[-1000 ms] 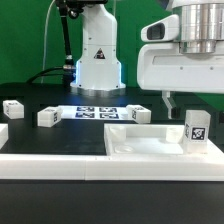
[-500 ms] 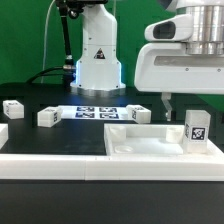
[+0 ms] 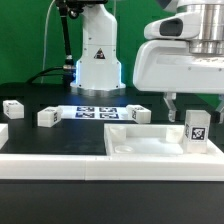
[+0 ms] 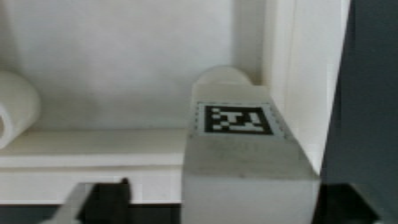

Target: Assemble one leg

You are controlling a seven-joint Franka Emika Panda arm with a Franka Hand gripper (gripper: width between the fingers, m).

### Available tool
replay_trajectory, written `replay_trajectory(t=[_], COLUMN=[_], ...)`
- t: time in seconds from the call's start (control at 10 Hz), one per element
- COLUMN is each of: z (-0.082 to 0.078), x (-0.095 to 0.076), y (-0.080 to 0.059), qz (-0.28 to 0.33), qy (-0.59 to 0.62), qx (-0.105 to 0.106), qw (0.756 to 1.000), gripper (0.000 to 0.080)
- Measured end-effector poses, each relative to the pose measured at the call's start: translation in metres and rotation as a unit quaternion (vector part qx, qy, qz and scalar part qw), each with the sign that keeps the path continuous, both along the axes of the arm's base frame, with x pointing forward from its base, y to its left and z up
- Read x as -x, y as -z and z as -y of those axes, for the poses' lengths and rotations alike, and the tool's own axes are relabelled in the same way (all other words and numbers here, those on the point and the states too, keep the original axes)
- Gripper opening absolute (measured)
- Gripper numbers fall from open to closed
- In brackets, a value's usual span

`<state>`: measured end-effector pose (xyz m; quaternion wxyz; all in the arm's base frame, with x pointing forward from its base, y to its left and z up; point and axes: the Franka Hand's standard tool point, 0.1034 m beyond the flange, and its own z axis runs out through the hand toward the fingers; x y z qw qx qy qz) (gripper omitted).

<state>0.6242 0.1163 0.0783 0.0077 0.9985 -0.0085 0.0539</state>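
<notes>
Exterior view: the gripper (image 3: 192, 106) hung above the white tray-like part (image 3: 150, 147), toward the exterior view's right. One dark finger (image 3: 168, 106) showed clearly and a second was just visible at the frame edge, with a gap between them. The jaws were spread and held nothing. The leg (image 3: 196, 129) stood upright on the tray-like part at its corner on the exterior view's right, tag facing the camera, below the gap between the fingers and not touched by either as far as could be seen. Three more small tagged posts lay well apart from the tray-like part, on its side toward the exterior view's left: one (image 3: 12, 108) farthest, one (image 3: 46, 117) nearer, one (image 3: 140, 115) just behind the tray-like part's rim. The marker board (image 3: 92, 112) lay behind the tray-like part, in front of the arm's base (image 3: 98, 62).

Wrist view: the leg (image 4: 246, 150) filled the middle, tag on its side face, close beside the tray-like part's raised rim (image 4: 302, 80). Both dark fingertips (image 4: 107, 203) showed at the bottom frame edge, one on the left and one on the right.

Risks, as judgement: the leg sat tight against the rim, so a finger coming down on that side could strike the rim or wedge. An off-centre descent could knock the upright leg over. A shallow or skewed grip could let the smooth plastic twist or slip on lifting.
</notes>
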Motion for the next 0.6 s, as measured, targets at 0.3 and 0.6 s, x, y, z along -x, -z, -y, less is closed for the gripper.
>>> replay_trajectory(t=[0.3,0.6], z=[0.0000,-0.0050], x=[0.0000,-0.0005], y=[0.0000,0.0004], qz=[0.000,0.014], qy=[0.011,0.131], qx=[-0.001,-0.017], qw=[1.000,0.991], gripper=[0.0291,0.0291])
